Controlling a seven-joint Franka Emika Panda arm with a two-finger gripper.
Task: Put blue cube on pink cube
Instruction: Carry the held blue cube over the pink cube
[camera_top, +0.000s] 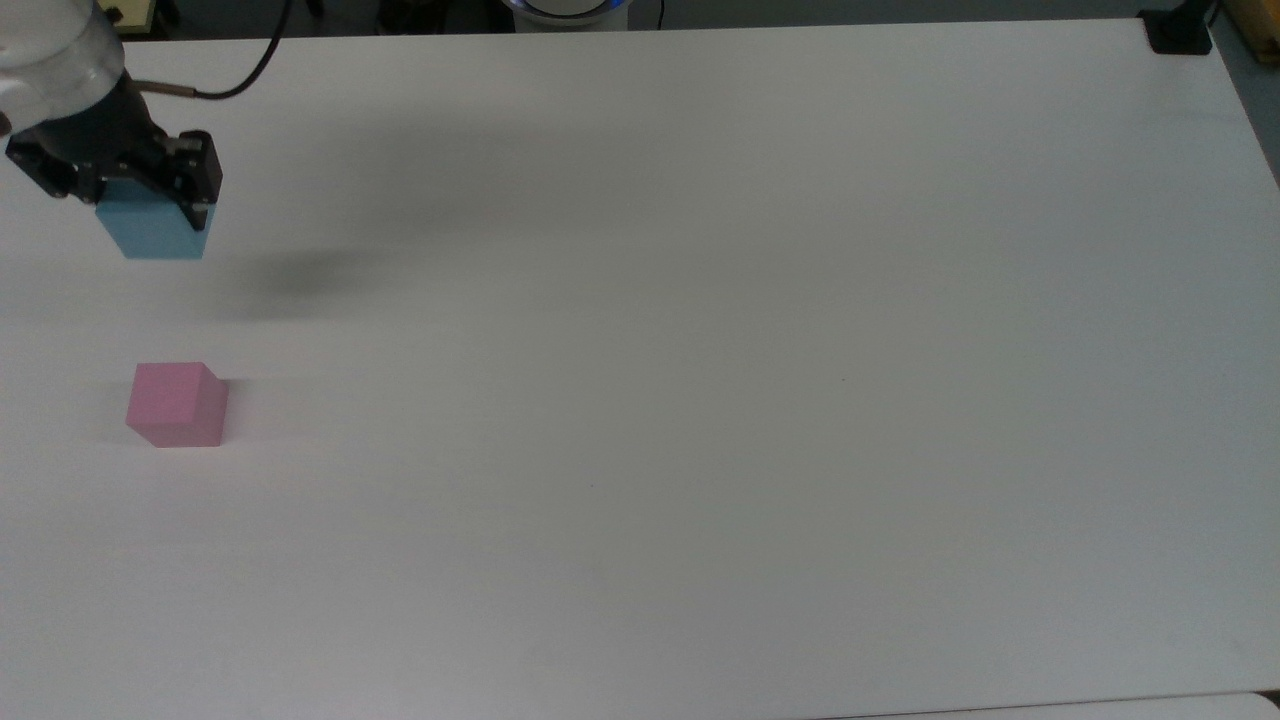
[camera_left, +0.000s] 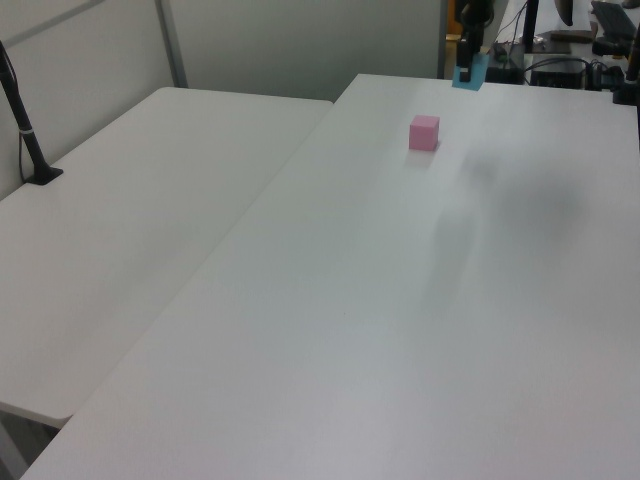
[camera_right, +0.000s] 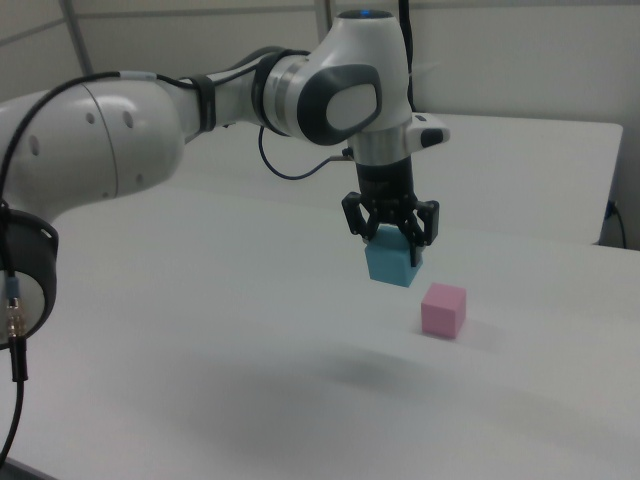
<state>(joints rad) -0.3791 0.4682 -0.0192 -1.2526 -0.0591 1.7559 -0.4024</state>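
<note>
My gripper (camera_top: 150, 215) (camera_right: 392, 245) is shut on the blue cube (camera_top: 153, 235) (camera_right: 391, 264) (camera_left: 468, 73) and holds it in the air above the white table (camera_top: 700, 350). The pink cube (camera_top: 177, 404) (camera_right: 443, 308) (camera_left: 424, 132) rests on the table near the top view's left edge. In the top view the blue cube hangs above the pink one in the picture, slightly to its left. The right view puts the blue cube up and to the left of the pink cube, apart from it.
A black clamp (camera_top: 1178, 30) sits on the table's corner at the top view's upper right. A second white table (camera_left: 130, 220) with a black post (camera_left: 25, 125) adjoins on the left view's left. My white arm (camera_right: 150, 120) reaches in from the right view's left.
</note>
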